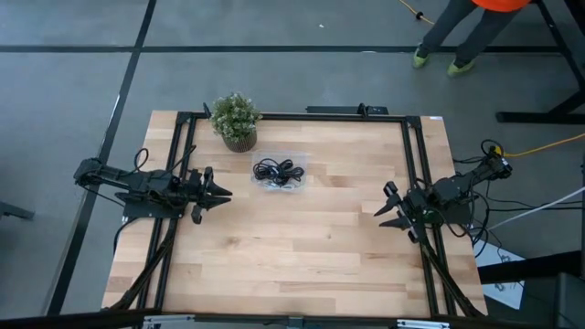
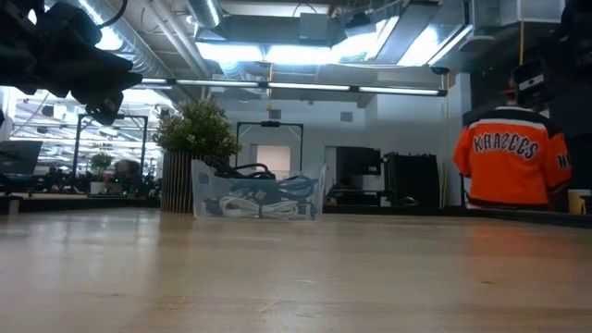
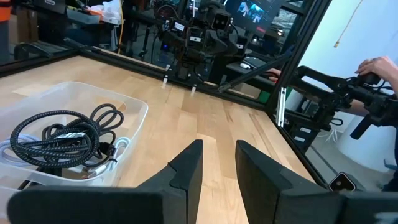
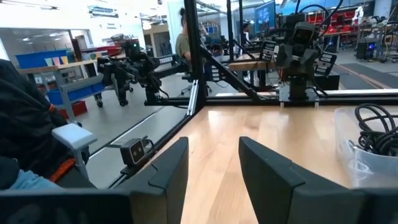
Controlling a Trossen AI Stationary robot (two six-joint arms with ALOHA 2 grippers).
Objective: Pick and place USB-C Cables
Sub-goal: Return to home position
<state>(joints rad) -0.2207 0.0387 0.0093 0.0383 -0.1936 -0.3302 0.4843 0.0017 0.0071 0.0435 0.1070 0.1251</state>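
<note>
The USB-C cables lie together in a clear plastic tray (image 1: pixel 279 171) on the table's far middle. Black coiled cables (image 3: pixel 56 140) lie on top of a white one (image 3: pixel 118 149). The low view shows the tray (image 2: pixel 259 194) with white cable (image 2: pixel 264 209) in its bottom. My left gripper (image 1: pixel 227 193) (image 3: pixel 217 146) is open, hovering left of the tray and slightly nearer, pointing right. My right gripper (image 1: pixel 379 208) (image 4: pixel 213 142) is open near the table's right edge, pointing left; the tray (image 4: pixel 367 158) shows at the edge of its view.
A small potted plant (image 1: pixel 236 120) (image 2: pixel 196 153) stands just far-left of the tray. Black frame rails (image 1: pixel 416 183) run along the table's sides. A person in an orange jacket (image 2: pixel 509 157) stands beyond the far edge. Bare wood (image 1: pixel 302 247) spreads between the grippers and toward the near edge.
</note>
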